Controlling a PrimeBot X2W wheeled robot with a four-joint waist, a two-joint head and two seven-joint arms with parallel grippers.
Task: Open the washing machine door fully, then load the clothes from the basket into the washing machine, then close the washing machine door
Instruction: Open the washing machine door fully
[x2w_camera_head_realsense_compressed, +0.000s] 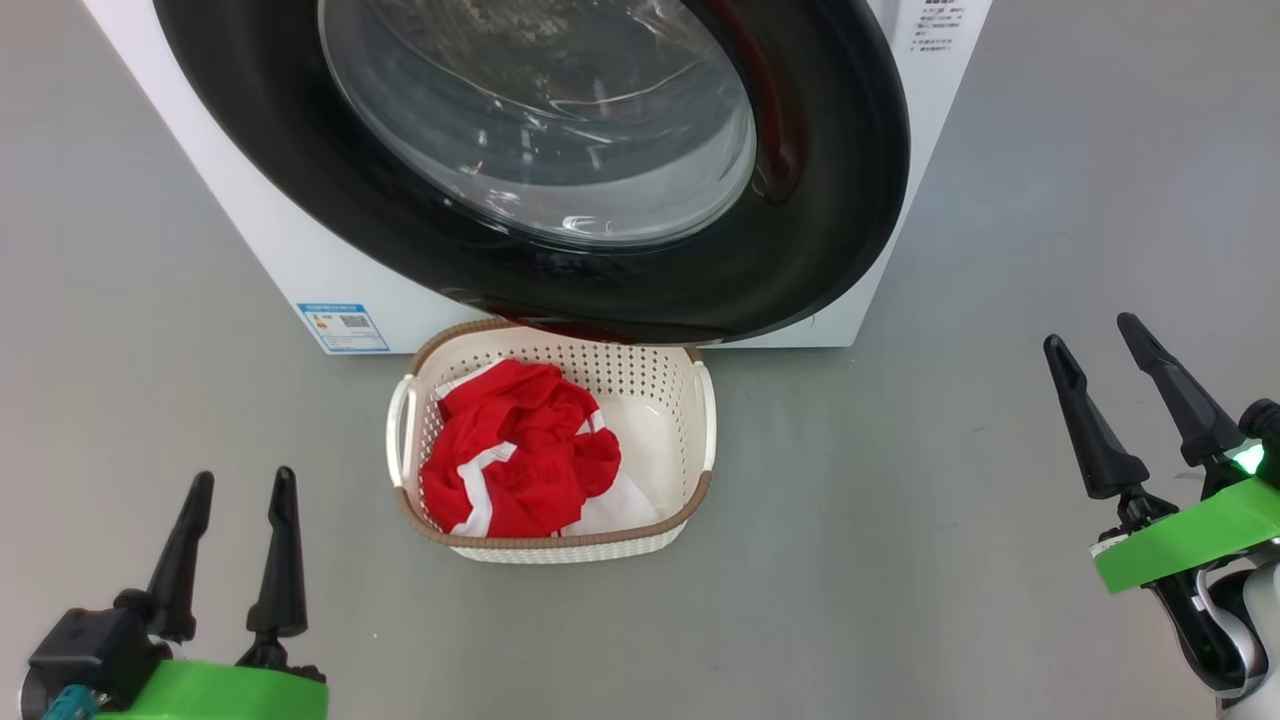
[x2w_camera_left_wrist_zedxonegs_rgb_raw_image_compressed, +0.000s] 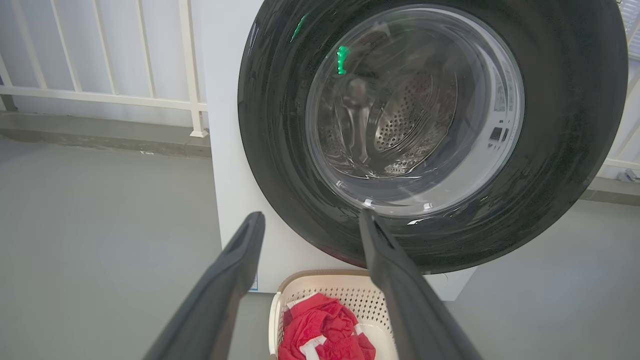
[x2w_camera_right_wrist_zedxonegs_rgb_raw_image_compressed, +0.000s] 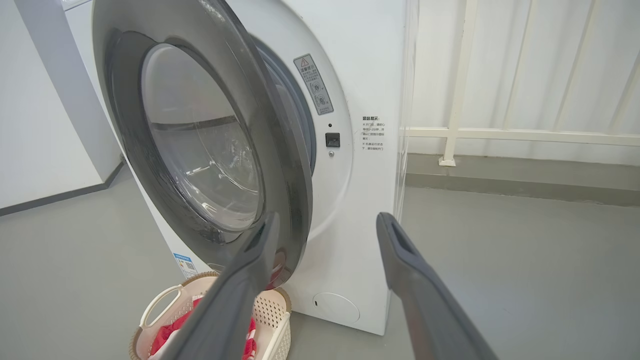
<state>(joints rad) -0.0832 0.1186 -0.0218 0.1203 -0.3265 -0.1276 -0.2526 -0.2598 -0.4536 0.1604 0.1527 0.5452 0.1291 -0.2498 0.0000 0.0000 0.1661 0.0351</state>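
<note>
**Door ajar, laundry waiting below**

On the washing machine (x2w_camera_head_realsense_compressed: 350, 290) the door (x2w_camera_head_realsense_compressed: 830, 200) stands partway open, overhanging the basket (x2w_camera_head_realsense_compressed: 706, 440) parked close below so the clothes (x2w_camera_head_realsense_compressed: 520, 450) need a short lift. The left gripper (x2w_camera_head_realsense_compressed: 244, 478) and right gripper (x2w_camera_head_realsense_compressed: 1090, 332) flank it, jaws wide, empty.

clothes (x2w_camera_head_realsense_compressed: 520, 450) in basket (x2w_camera_head_realsense_compressed: 700, 480), before washing machine (x2w_camera_head_realsense_compressed: 290, 250)
</note>
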